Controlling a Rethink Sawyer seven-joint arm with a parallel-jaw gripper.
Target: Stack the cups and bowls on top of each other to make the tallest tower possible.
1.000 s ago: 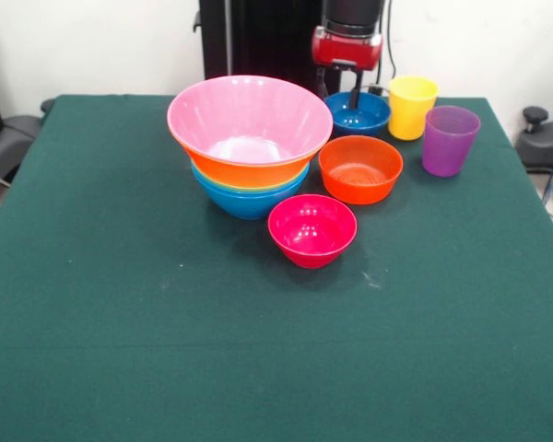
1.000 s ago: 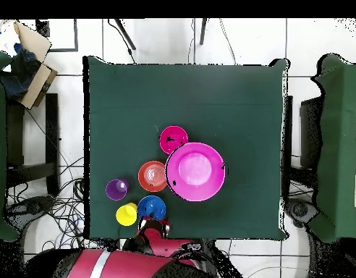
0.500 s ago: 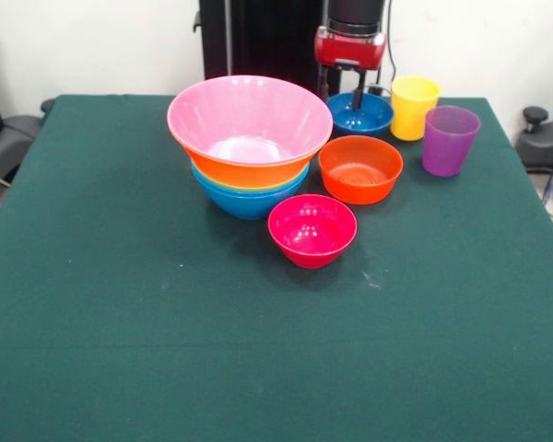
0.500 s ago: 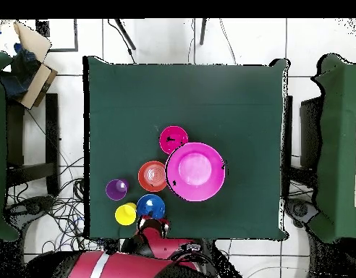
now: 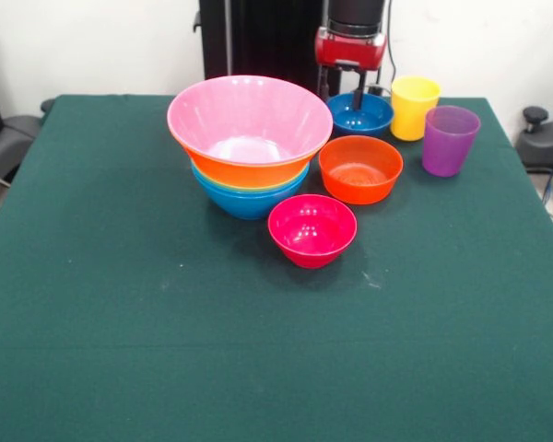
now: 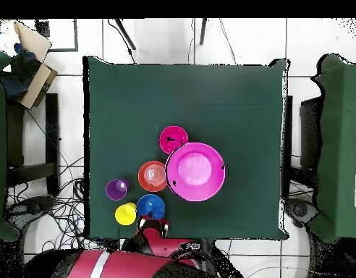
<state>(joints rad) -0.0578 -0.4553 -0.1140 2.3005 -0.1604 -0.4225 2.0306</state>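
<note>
The tower point(image 5: 249, 170) stands left of centre: a blue bowl at the base, an orange one above it and a wide pink bowl point(image 5: 249, 118) on top. Loose on the cloth are a crimson bowl point(image 5: 311, 229), an orange-red bowl point(image 5: 360, 168) and a dark blue bowl point(image 5: 361, 116). A yellow cup point(image 5: 413, 107) and a purple cup point(image 5: 449, 139) stand upright to the right. My gripper point(image 5: 352, 96) reaches down into the dark blue bowl at its far side. In the overhead view the gripper point(image 6: 153, 226) sits at the dark blue bowl's point(image 6: 151, 206) lower rim.
The green table point(image 5: 166, 350) carries all the pieces in its far half. The yellow cup stands very close to the dark blue bowl's right side, and the orange-red bowl just in front of it. The table's far edge runs right behind the gripper.
The gripper, the dark blue bowl and the yellow cup have shifted very slightly to the right in the front view. Everything else is where it was.
</note>
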